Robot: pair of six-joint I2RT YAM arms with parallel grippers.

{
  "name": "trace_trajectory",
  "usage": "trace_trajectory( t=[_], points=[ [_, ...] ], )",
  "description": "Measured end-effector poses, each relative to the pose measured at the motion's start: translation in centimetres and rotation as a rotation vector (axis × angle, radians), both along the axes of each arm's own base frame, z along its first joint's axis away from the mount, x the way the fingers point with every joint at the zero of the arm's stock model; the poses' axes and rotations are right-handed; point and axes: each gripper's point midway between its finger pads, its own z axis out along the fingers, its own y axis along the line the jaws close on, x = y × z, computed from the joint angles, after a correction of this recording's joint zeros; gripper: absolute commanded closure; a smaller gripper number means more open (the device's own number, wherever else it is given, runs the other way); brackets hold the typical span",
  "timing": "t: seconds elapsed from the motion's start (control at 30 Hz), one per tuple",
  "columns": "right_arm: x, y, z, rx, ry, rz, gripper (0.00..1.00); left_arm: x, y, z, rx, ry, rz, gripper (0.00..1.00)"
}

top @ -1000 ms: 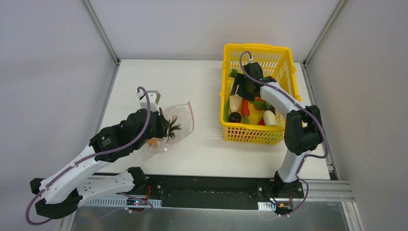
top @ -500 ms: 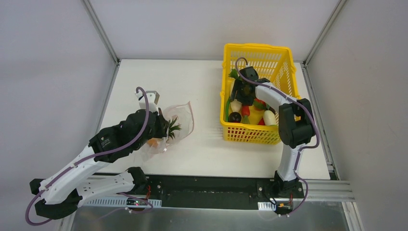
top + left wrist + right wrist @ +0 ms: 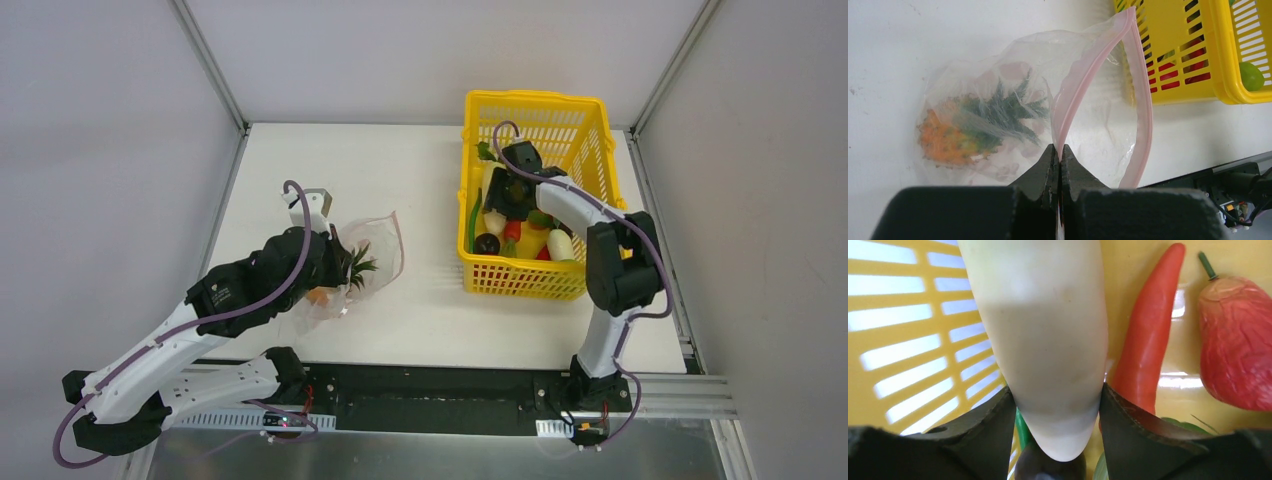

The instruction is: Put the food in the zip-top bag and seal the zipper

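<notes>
The clear zip-top bag (image 3: 998, 80) lies on the table left of centre, also visible from above (image 3: 378, 250). An orange piece with green leaves (image 3: 955, 135) rests inside it. My left gripper (image 3: 1058, 150) is shut on the pink zipper (image 3: 1083, 75), holding the mouth up and apart. Down in the yellow basket, my right gripper (image 3: 1058, 400) has both fingers pressed against the sides of a white radish (image 3: 1048, 330). From above that gripper (image 3: 497, 205) sits at the basket's left side among the food.
The yellow slotted basket (image 3: 530, 280) stands at the right rear of the table, its wall (image 3: 908, 340) close to my right fingers. Beside the radish lie a red chili (image 3: 1143, 340), a red wrinkled fruit (image 3: 1233, 340), a green piece (image 3: 1020, 427) and a dark piece (image 3: 1048, 467).
My right gripper has dropped lower into the basket and its fingers have narrowed onto the white radish. The left arm and the bag have stayed still.
</notes>
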Motion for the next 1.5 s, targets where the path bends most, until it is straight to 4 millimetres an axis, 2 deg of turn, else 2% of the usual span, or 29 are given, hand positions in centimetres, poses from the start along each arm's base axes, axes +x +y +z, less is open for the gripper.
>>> trace_trajectory(
  t=[0.13, 0.33, 0.47, 0.63, 0.77, 0.87, 0.97, 1.07, 1.2, 1.37, 1.5],
  points=[
    [-0.4, -0.2, 3.3, 0.039, -0.074, 0.006, 0.71, 0.0, 0.0, 0.0, -0.001, 0.000, 0.000, 1.00],
    [-0.7, 0.4, 9.8, 0.151, -0.217, 0.038, 0.73, 0.0, 0.0, 0.0, -0.001, 0.001, -0.002, 1.00],
    [-1.6, 0.9, 11.7, 0.212, -0.250, 0.070, 0.77, 0.0, -0.1, 0.0, 0.000, 0.003, -0.003, 1.00],
    [-3.9, 0.6, 12.1, 0.244, -0.254, 0.079, 0.82, 0.0, -0.1, 0.0, -0.001, 0.002, -0.003, 1.00],
    [-5.9, 0.3, 13.8, 0.281, -0.295, 0.098, 0.85, -0.1, -0.1, 0.0, -0.003, 0.001, -0.004, 1.00],
    [-7.3, 0.4, 16.9, 0.331, -0.369, 0.133, 0.88, -0.2, -0.2, 0.0, -0.006, 0.005, -0.011, 1.00],
    [-8.9, 1.1, 20.9, 0.405, -0.467, 0.197, 0.88, -0.3, -0.3, 0.0, -0.010, 0.010, -0.020, 1.00],
    [-10.7, 1.8, 23.4, 0.471, -0.512, 0.269, 0.89, -0.3, -0.4, 0.0, -0.011, 0.011, -0.022, 1.00],
    [-13.1, 3.3, 24.4, 0.553, -0.477, 0.382, 0.89, -0.3, -0.4, 0.0, -0.013, 0.011, -0.024, 1.00],
    [-16.0, 5.0, 24.4, 0.643, -0.359, 0.515, 0.91, -0.2, -0.5, 0.1, -0.017, 0.008, -0.024, 1.00],
    [-18.3, 6.1, 24.3, 0.645, -0.266, 0.599, 0.92, -0.2, -0.5, 0.0, -0.016, 0.008, -0.025, 1.00]
  ],
)
